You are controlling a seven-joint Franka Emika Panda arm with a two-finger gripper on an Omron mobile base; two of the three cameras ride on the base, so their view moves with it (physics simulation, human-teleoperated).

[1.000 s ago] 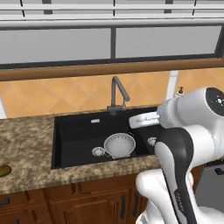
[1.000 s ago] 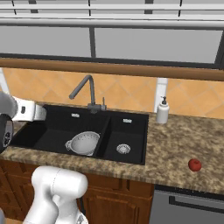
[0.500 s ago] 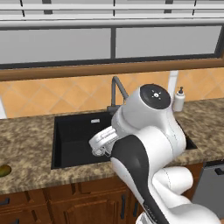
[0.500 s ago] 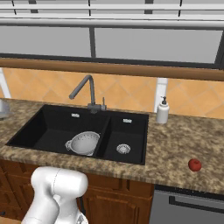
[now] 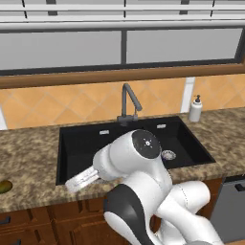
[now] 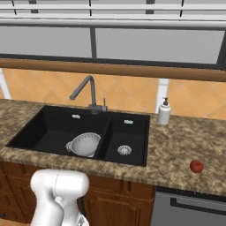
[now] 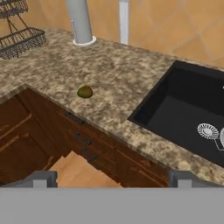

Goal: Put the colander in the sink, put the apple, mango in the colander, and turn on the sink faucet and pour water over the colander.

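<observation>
The silver colander (image 6: 84, 144) sits in the large basin of the black sink (image 6: 53, 115). On the counter right of the sink lies the red apple (image 6: 196, 166). The yellow-green mango (image 7: 85, 92) rests on the counter left of the sink, near the front edge, and also shows at the picture's edge (image 5: 4, 185). My gripper (image 7: 113, 180) is open with nothing between its fingers. It hangs in front of the cabinets, pointing toward the mango, well short of it. The dark faucet (image 6: 86, 90) stands behind the basins, its spout dry. My arm hides the colander in the left base view.
A white soap dispenser (image 6: 164, 111) stands behind the sink's right end. Beyond the mango, a wire rack (image 7: 19, 37) and a grey upright cylinder (image 7: 81, 22) stand by the wall. Wooden drawers (image 7: 83, 144) run under the counter.
My arm has swung from the right side of the sink across to the left, and the hand now points left over the counter's front edge. The colander and fruits have not moved.
</observation>
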